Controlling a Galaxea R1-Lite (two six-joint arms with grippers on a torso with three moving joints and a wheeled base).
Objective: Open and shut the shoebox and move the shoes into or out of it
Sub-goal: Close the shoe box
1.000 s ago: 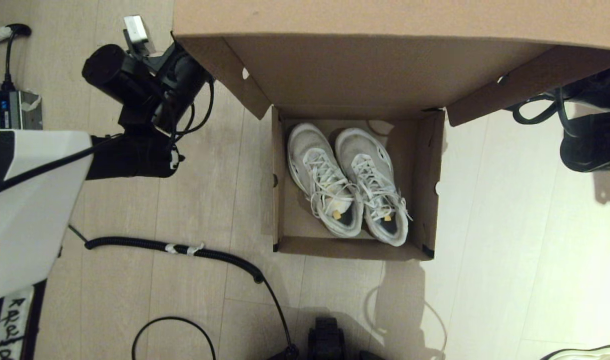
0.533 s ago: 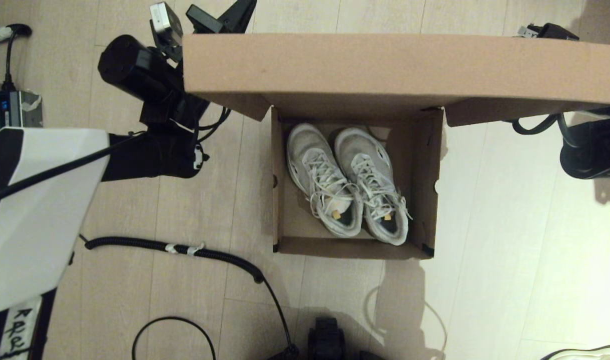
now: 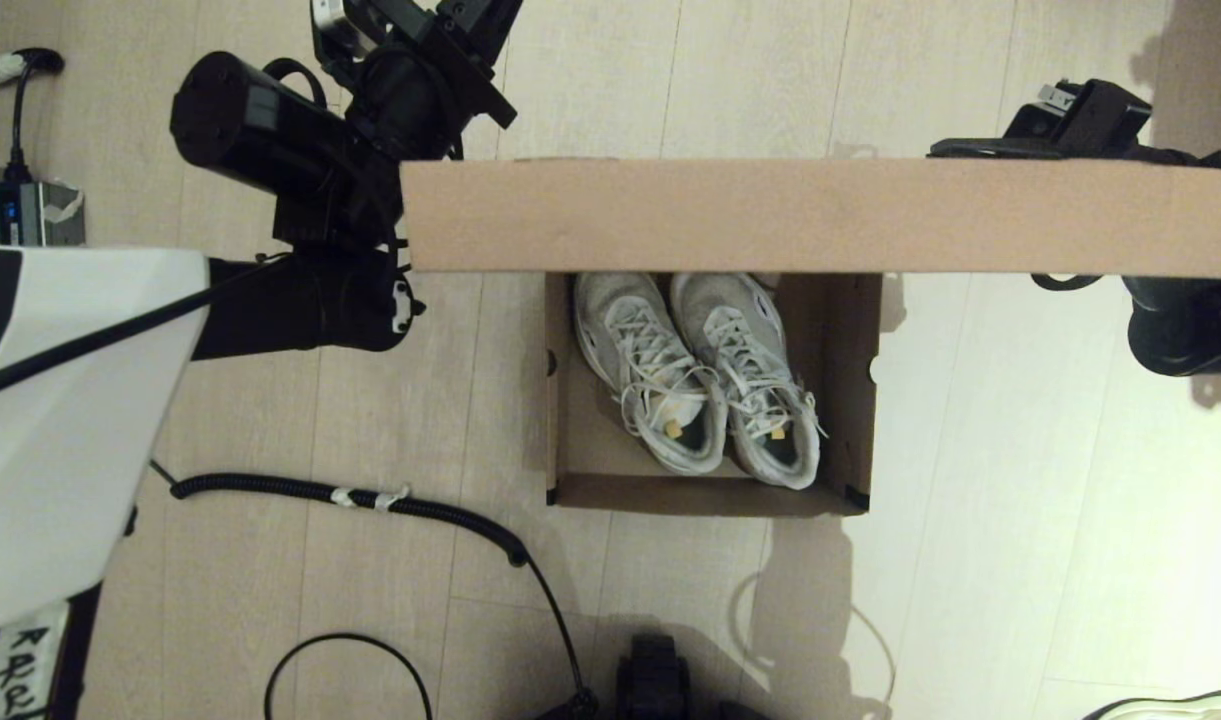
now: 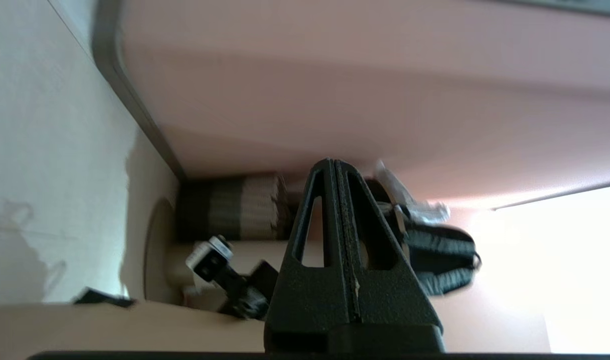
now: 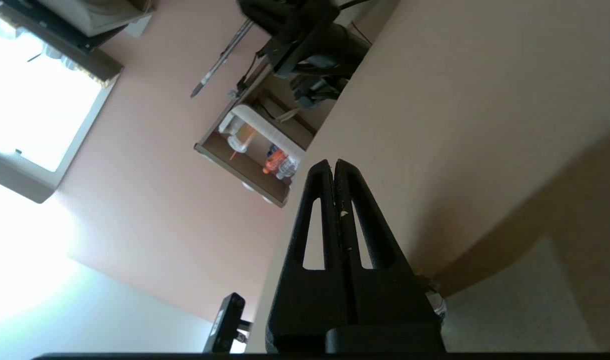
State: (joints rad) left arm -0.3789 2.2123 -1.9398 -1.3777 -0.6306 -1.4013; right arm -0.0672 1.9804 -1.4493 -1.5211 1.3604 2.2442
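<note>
Head view: the shoebox (image 3: 712, 495) sits on the pale wood floor (image 3: 1020, 500) with the shoes (image 3: 695, 370) side by side inside it, toes toward the hinge and heels toward the robot. The lid (image 3: 820, 215) stands roughly on edge, seen as a long brown band across the far part of the box and covering the toes. The left gripper (image 3: 465, 25) is beyond the lid's left end and the right gripper (image 3: 980, 150) behind the lid toward its right end, one arm to each side, apparently so that the wide flap is steadied at both ends and does not twist on its hinge. Whether either one touches the cardboard cannot be told here. The near half of the box is uncovered. The lid overhangs both side walls, so its ends need free room outside the box; a black ribbed cable (image 3: 370, 495) lies on the floor to the left, apart from the box.

Left wrist view: the left gripper's fingers (image 4: 329, 200) are pressed together with nothing between them (the camera looks across the room at a wall, the lid's cardboard at the bottom edge).

Right wrist view: the right gripper's fingers (image 5: 329, 200) are likewise closed on nothing, pointing toward wall and shelving.
</note>
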